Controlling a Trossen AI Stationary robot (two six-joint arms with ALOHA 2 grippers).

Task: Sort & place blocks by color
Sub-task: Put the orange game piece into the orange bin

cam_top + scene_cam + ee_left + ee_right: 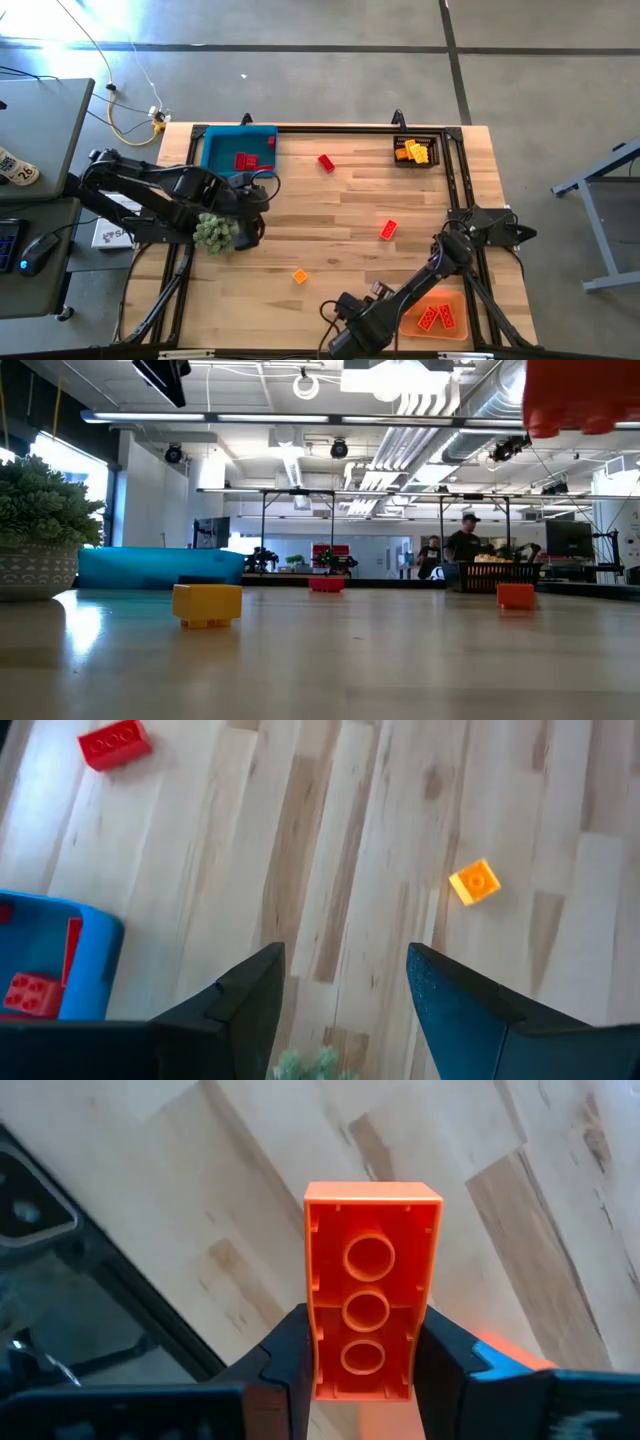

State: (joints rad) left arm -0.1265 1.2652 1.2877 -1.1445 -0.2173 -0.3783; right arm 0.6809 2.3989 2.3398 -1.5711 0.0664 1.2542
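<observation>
High view: the left gripper (pixel 250 205) hovers near the blue bin (pixel 215 150); the right gripper (pixel 340 335) is at the near edge.

Left wrist view: fingers (pixel 250 995) spread apart, empty.

Right wrist view: fingers (pixel 290 1350) clamp an orange block (pixel 370 1305), hollow underside visible.

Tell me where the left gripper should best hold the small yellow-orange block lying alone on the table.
Probably from straight above, jaws on two opposite flat sides of the block. It lies studs up, turned askew to the open left gripper, so the wrist must rotate first.
</observation>
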